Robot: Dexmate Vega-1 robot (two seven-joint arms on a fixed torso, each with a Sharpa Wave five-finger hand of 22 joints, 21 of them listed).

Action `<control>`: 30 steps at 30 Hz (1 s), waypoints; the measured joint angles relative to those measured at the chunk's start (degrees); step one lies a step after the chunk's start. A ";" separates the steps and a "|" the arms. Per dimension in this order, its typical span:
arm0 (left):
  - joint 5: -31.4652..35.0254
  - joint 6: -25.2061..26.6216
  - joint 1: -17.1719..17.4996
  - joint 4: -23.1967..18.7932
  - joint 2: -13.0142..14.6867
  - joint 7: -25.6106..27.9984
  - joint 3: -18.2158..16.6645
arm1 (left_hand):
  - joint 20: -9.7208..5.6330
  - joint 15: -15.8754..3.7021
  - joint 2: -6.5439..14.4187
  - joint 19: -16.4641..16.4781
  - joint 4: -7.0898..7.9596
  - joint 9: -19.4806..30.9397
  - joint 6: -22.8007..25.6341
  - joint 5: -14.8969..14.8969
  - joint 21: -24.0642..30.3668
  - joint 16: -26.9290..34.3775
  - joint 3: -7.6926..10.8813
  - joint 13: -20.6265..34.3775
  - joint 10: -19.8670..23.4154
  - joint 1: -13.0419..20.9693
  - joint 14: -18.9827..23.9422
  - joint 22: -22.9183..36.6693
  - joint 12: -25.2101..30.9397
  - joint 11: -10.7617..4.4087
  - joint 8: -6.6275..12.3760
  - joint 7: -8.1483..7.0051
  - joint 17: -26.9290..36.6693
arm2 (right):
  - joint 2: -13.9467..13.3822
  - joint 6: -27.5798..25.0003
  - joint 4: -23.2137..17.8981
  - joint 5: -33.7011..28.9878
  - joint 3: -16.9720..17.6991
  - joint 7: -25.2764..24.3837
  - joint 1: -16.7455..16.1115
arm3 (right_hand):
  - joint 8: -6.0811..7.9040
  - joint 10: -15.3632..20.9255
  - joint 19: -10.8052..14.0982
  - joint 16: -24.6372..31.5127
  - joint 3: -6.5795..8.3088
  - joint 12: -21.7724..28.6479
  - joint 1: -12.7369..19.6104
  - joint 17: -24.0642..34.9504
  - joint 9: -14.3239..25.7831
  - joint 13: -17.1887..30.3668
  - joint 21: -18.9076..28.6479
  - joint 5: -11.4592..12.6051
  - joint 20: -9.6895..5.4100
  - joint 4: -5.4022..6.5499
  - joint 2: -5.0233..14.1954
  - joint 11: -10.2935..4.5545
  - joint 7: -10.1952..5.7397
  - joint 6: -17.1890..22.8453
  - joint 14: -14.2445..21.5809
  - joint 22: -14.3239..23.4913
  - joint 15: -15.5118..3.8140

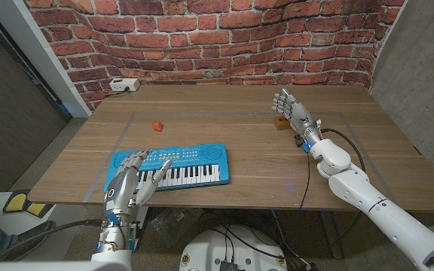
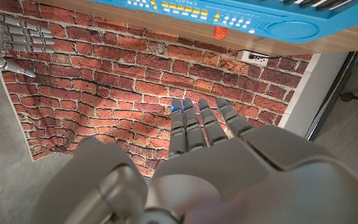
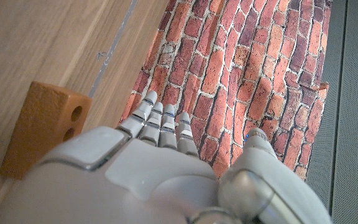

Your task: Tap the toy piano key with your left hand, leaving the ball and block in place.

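Note:
The blue toy piano lies on the wooden table near its front edge; it also shows in the left wrist view. My left hand is over the piano's left end, fingers stretched out and apart above the white keys, holding nothing; whether a fingertip touches a key I cannot tell. The small red ball sits behind the piano, also seen as a red ball. The orange block stands at the right, with my right hand upright right beside it, fingers straight and empty. The block has two holes.
A white socket box with a cable sits at the table's back left corner, against the brick wall. A cable runs along my right forearm. Bare wood lies between the piano and the block.

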 measured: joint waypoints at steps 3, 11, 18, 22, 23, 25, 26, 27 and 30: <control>0.64 1.28 -0.03 -0.06 0.57 0.61 0.50 | 0.00 0.02 0.00 0.00 0.00 0.00 0.12 0.00 0.00 0.00 0.00 0.00 0.00 0.00 0.02 0.00 0.00 0.00 0.00 -0.12 0.00 | 0.00 0.00 0.00 0.00 -0.05 0.03 0.05 | 0.00 0.00 0.39 0.00 0.00 0.00 0.00 0.00 0.00 0.00 0.00 0.00 0.39 0.00 0.00 0.00 0.00 0.00 0.00 0.00 0.00; 3.04 6.21 -0.30 -0.29 2.22 1.98 2.21 | -0.31 0.12 0.40 0.30 0.17 0.00 1.81 0.00 -0.54 -0.76 -0.16 0.00 -0.83 0.40 -0.64 0.00 -0.35 -0.14 0.22 -0.72 0.00 | -0.24 -0.44 -0.47 -0.07 -0.06 -0.09 0.09 | 0.00 0.00 0.39 0.00 0.00 0.00 0.00 0.00 0.00 0.00 0.00 0.00 0.40 0.00 0.00 0.00 0.00 0.00 0.00 0.00 0.00; 3.97 9.69 -0.78 -0.33 3.97 2.50 3.63 | -1.03 0.80 1.01 -0.86 0.17 -0.14 5.24 0.00 -1.23 -1.41 -0.65 0.00 -3.33 1.01 -3.14 0.00 -1.69 -0.20 0.45 -1.98 0.00 | -0.50 -1.25 -0.99 -0.21 -0.11 -0.42 0.13 | 0.00 0.00 0.39 0.00 0.00 0.00 -0.26 0.00 0.00 0.00 0.00 0.00 0.40 0.00 0.25 0.00 0.00 0.00 0.00 0.00 0.00; 4.20 11.25 -1.04 -0.41 4.94 2.53 4.23 | -1.34 0.80 1.07 -1.18 0.17 -0.14 6.09 0.00 -1.23 -1.84 -0.65 0.00 -3.89 1.07 -3.85 0.00 -2.00 -0.13 0.45 -1.54 0.00 | -0.64 -1.63 -1.28 -0.29 -0.14 -0.62 0.13 | 0.00 0.00 0.39 0.00 0.00 0.00 -0.25 0.00 0.00 0.00 0.00 0.00 0.40 0.00 0.25 0.00 0.00 0.00 0.00 0.00 0.00; 4.22 11.55 -1.08 -0.46 5.13 2.53 4.34 | -1.34 0.74 1.07 -1.18 0.17 -0.14 6.35 0.00 -1.23 -1.84 -0.65 0.00 -4.16 1.07 -4.12 0.00 -2.01 -0.24 0.45 -1.42 0.00 | -0.66 -1.69 -1.32 -0.32 -0.14 -0.66 0.13 | 0.00 0.00 0.39 0.00 0.00 0.00 -0.25 0.00 0.00 0.00 -0.28 0.00 0.40 0.00 0.25 0.00 0.00 0.00 0.00 0.00 0.00; 4.22 12.57 -1.20 -0.55 5.70 2.52 4.60 | -1.42 0.86 1.22 -1.53 0.18 -0.14 7.77 0.00 -1.23 -1.84 -0.66 0.00 -4.98 1.21 -4.74 0.00 -2.32 -0.18 0.69 -0.99 0.00 | -0.72 -1.87 -1.44 -0.40 -0.15 -0.83 0.12 | 0.00 0.00 0.39 0.00 0.00 0.00 -0.25 0.00 0.00 0.00 -0.45 0.00 0.40 0.00 0.25 0.00 0.00 0.00 0.00 0.00 0.00; 4.22 12.88 -1.25 -0.60 5.93 2.50 4.70 | -1.38 0.93 1.22 -1.74 0.17 -0.14 8.81 0.00 -1.46 -1.84 -0.97 0.00 -5.34 1.22 -5.16 0.00 -2.39 -0.02 1.01 -0.81 0.10 | -0.74 -1.94 -1.53 -0.42 -0.15 -0.89 0.11 | 0.00 0.00 0.39 0.00 0.00 0.00 -0.25 0.00 0.00 0.00 -0.45 0.00 0.40 0.00 0.25 0.00 -0.21 0.21 0.00 0.00 0.00; 4.22 12.88 -1.25 -0.60 5.93 2.50 4.70 | -1.34 0.95 1.24 -1.79 0.31 -0.14 10.00 0.00 -1.64 -1.84 -1.14 0.05 -5.91 1.24 -5.69 0.00 -2.49 -0.11 1.26 -0.69 0.23 | -0.74 -1.95 -1.55 -0.42 -0.15 -0.90 0.11 | 0.00 0.00 0.39 0.00 0.00 0.00 -0.25 0.00 0.00 0.00 -0.45 0.00 0.40 0.00 0.25 0.00 -0.31 0.31 0.00 0.00 0.00; 4.21 14.05 -1.46 -0.71 6.76 2.40 5.13 | -1.52 0.85 1.60 -3.26 0.36 -0.14 15.00 0.00 -1.84 -1.84 -1.62 0.29 -8.48 1.59 -8.12 0.00 -2.99 -0.70 2.13 -0.30 0.30 | -0.76 -2.10 -1.70 -0.54 -0.17 -1.11 0.07 | 0.00 0.00 0.39 0.00 0.00 0.00 -0.25 0.00 0.00 0.00 -0.45 0.00 0.40 0.00 0.25 0.00 -0.31 0.31 0.00 0.00 0.00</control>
